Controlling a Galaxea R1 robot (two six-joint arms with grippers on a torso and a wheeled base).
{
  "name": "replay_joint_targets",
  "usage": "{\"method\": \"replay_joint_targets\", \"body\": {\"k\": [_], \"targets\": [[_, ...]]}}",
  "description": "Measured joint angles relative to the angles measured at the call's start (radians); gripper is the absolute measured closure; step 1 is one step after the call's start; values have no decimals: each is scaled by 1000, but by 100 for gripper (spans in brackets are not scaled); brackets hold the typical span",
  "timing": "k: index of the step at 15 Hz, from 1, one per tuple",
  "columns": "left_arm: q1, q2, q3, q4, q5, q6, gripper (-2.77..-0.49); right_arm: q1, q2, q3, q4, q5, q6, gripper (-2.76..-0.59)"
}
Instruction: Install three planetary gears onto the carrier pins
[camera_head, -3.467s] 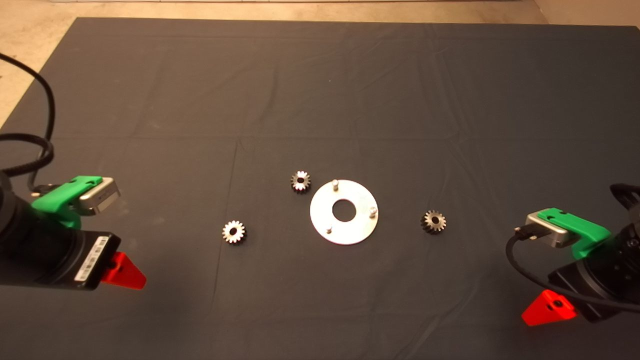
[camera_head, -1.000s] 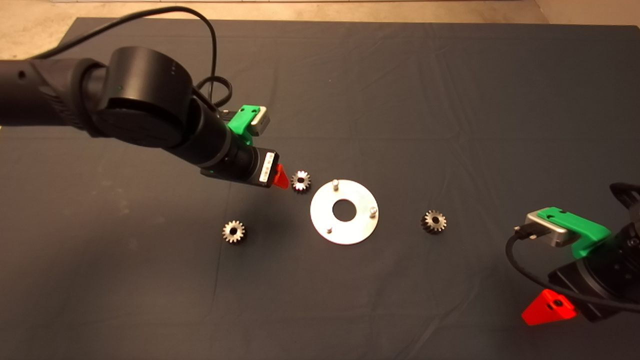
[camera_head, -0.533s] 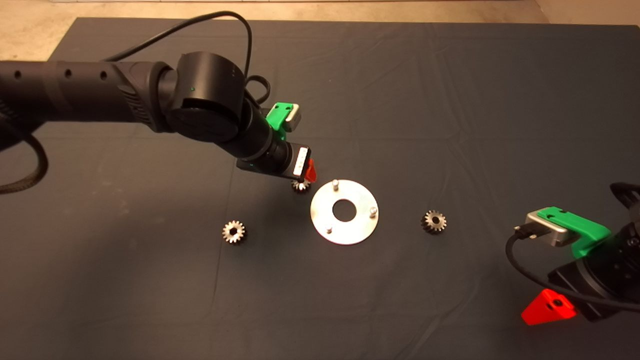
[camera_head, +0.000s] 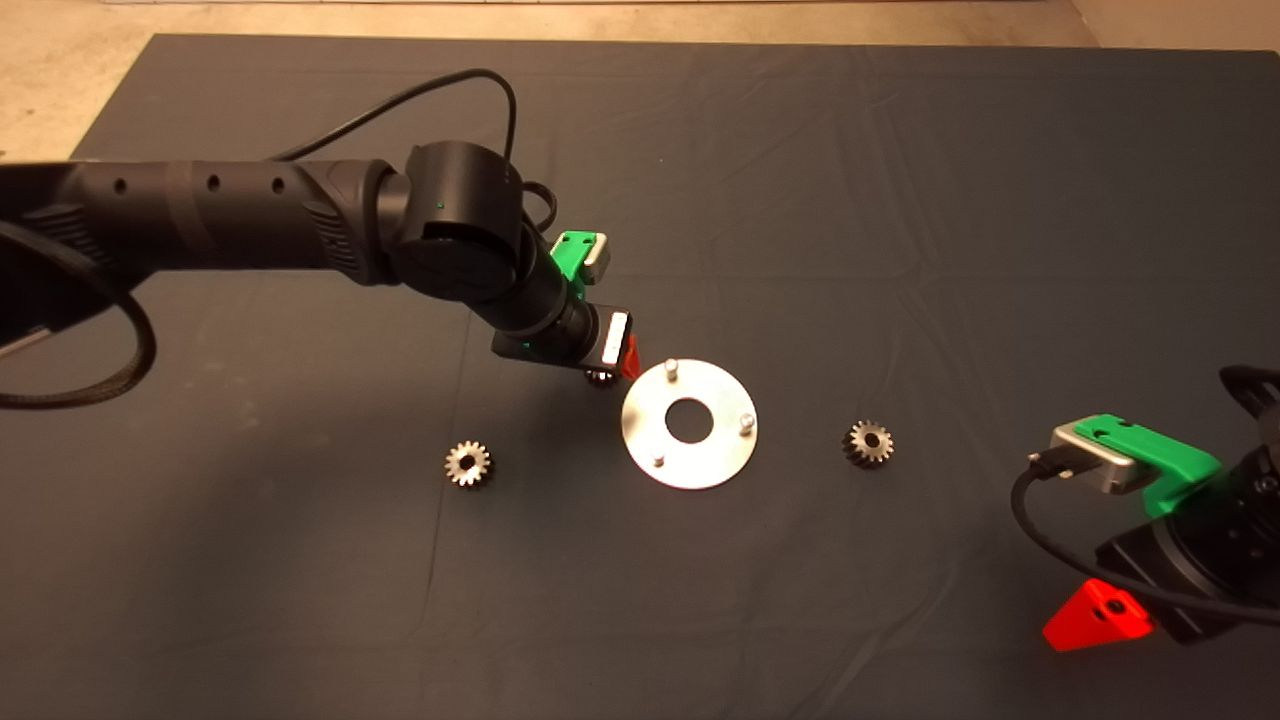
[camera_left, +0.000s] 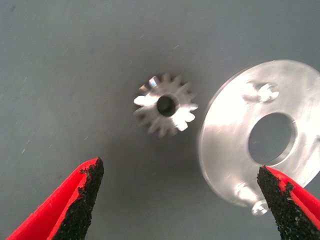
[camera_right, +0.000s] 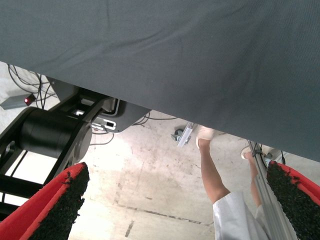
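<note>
The left claw (camera_head: 612, 366) reaches in from the left edge of the head view and hangs over the middle of the worktop (camera_head: 800, 180), directly above one of the planetary gears (camera_left: 165, 105). Its red fingers (camera_left: 75, 202) stand wide apart, touching nothing. In the left wrist view that gear lies flat on the dark mat just beside the rim of the silver disc (camera_head: 720, 465), apart from it, its bore axis pointing straight up toward the camera.

The disc lies flat near the centre of the head view, its large hole open, with three carrier pins (camera_head: 671, 367) standing upright around it, all bare. A second gear (camera_head: 468, 464) lies flat to the lower left of the disc, well apart from it; a third (camera_head: 867, 442) lies to the disc's right, also flat.

The right claw (camera_head: 1095, 615) waits at the lower right edge, fingers (camera_right: 57, 210) spread wide, empty. Its wrist view shows the mat's edge, the floor beyond, and a person's legs (camera_right: 212, 170).
</note>
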Motion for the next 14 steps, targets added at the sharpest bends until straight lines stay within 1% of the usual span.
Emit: {"method": "replay_joint_targets", "body": {"k": [3, 5, 6, 8, 9, 10, 11, 12, 13, 14], "targets": [[11, 19, -9, 13, -4, 0, -219, 0, 0, 0, 0, -2, 0, -265], [21, 34, -21, 22, -1, 1, -219, 0, 0, 0, 0, -1, 0, -265], [25, 38, -30, 29, -1, 2, -219, 0, 0, 0, 0, 1, 0, -265], [34, 39, -42, 33, 1, 14, -219, -1, 0, 0, 0, -2, 0, -265], [38, 41, -45, 44, 1, 19, -219, 0, 0, 0, 0, -1, 0, -265], [50, 41, -46, 56, 0, 27, -219, 0, 0, 0, 0, -1, 0, -265], [68, 40, -46, 62, 1, 45, -219, 0, 0, 0, 0, -1, 0, -265], [83, 38, -46, 64, 6, 47, -219, 0, 0, 0, 0, -2, 0, -264], [87, 39, -46, 67, 11, 51, -219, 0, 0, 0, 0, -1, 0, -265], [85, 39, -46, 76, 16, 54, -219, 0, 0, 0, 0, -1, 0, -265]]}}
